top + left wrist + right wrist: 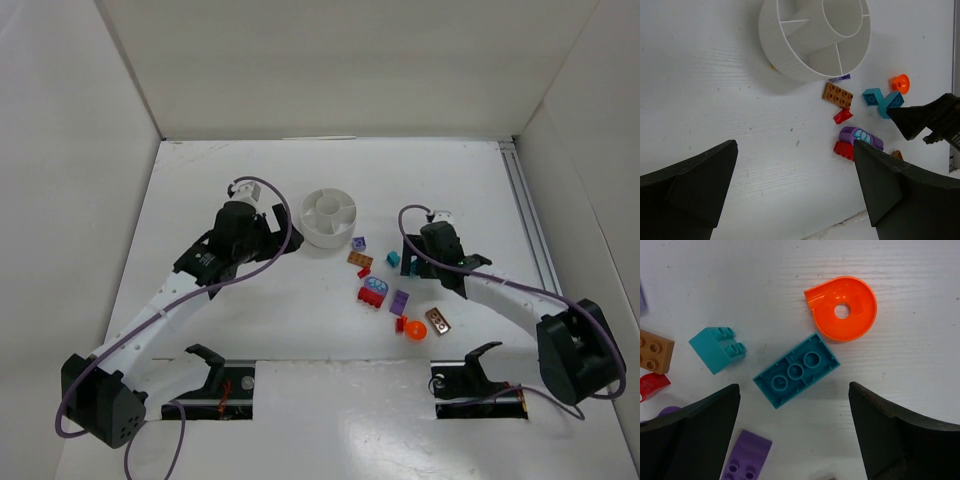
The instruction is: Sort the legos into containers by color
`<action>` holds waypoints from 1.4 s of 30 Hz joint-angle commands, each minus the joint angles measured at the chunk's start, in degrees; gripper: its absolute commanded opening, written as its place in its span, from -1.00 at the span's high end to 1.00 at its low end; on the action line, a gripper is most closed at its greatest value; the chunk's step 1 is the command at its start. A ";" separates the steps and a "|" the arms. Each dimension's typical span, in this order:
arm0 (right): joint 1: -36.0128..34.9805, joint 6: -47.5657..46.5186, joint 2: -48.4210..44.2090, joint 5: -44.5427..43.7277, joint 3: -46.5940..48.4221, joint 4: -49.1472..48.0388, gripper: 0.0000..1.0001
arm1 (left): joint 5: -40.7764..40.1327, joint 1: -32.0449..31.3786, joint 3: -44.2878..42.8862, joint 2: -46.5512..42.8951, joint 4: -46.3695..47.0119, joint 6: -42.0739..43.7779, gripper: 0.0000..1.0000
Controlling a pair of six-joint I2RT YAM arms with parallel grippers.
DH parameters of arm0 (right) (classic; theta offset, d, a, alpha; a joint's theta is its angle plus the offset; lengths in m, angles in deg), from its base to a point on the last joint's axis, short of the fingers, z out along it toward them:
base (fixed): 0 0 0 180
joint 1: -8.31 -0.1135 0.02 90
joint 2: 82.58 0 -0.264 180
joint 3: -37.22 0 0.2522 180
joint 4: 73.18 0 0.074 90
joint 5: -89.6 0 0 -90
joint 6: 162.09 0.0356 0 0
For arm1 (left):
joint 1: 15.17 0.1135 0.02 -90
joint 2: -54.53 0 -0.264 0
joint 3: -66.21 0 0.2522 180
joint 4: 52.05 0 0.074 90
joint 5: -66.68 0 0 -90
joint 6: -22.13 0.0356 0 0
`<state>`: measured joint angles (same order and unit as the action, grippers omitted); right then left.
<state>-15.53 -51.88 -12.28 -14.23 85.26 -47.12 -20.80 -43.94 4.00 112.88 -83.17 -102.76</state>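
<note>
The white round dish [328, 217] with wedge compartments and a round centre well looks empty; it also shows in the left wrist view [815, 35]. The legos lie loose on the table to its right: a brown brick [360, 260], a purple rounded piece [376, 287], a red brick [370, 299] and an orange round piece [416, 328]. My right gripper [795, 425] is open and empty, hovering just above an upturned teal brick [796, 370], with a small teal piece [716, 349] and an orange rounded piece [842, 307] close by. My left gripper [795, 175] is open and empty, left of the dish.
A brown brick [438, 321] and a purple plate [399, 301] lie nearer the front edge. White walls enclose the table on three sides, with a metal rail [525, 210] along the right. The right arm's fingers [925, 117] show in the left wrist view beside the teal pieces [882, 100].
</note>
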 commanded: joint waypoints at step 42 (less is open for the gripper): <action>-8.24 -2.96 2.21 -15.00 9.13 -4.61 0.80 | -2.09 -0.58 0.11 -0.95 0.40 -0.88 -1.00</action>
<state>-22.76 -49.63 -7.49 -27.82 91.45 -47.53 -22.33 -44.32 4.18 113.73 -83.28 -103.15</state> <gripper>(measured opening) 0.422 0.997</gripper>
